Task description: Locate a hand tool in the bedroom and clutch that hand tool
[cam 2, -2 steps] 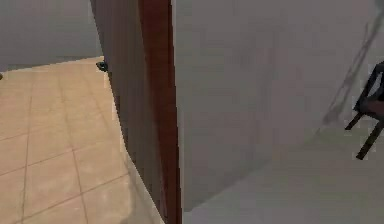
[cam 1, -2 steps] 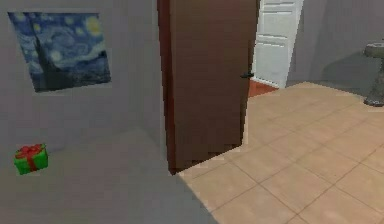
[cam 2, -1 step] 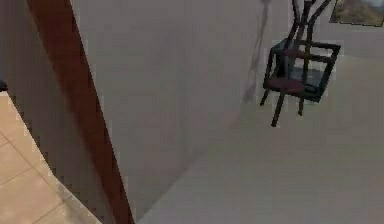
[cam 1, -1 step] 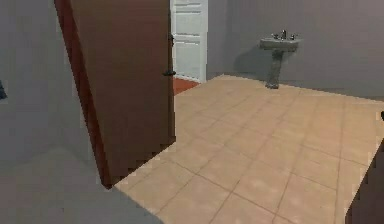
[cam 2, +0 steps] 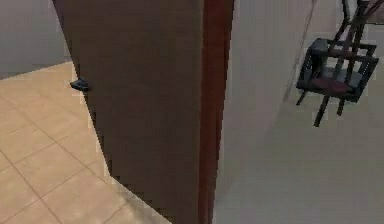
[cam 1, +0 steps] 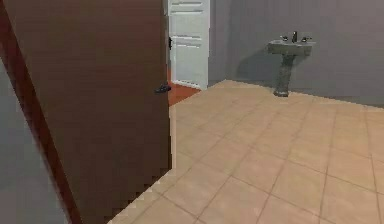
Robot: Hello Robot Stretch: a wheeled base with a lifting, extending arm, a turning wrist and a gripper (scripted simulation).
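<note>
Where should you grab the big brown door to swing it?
Probably its small dark handle, jutting sideways from the brown door near its free edge. Come from the tiled floor side, where that lever pokes out with space around it.

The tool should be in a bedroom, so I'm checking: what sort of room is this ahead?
Probably a bathroom rather than a bedroom: a pedestal sink stands against the grey wall and the floor is tan tile. A brown door stands open at the forward view's left.
</note>
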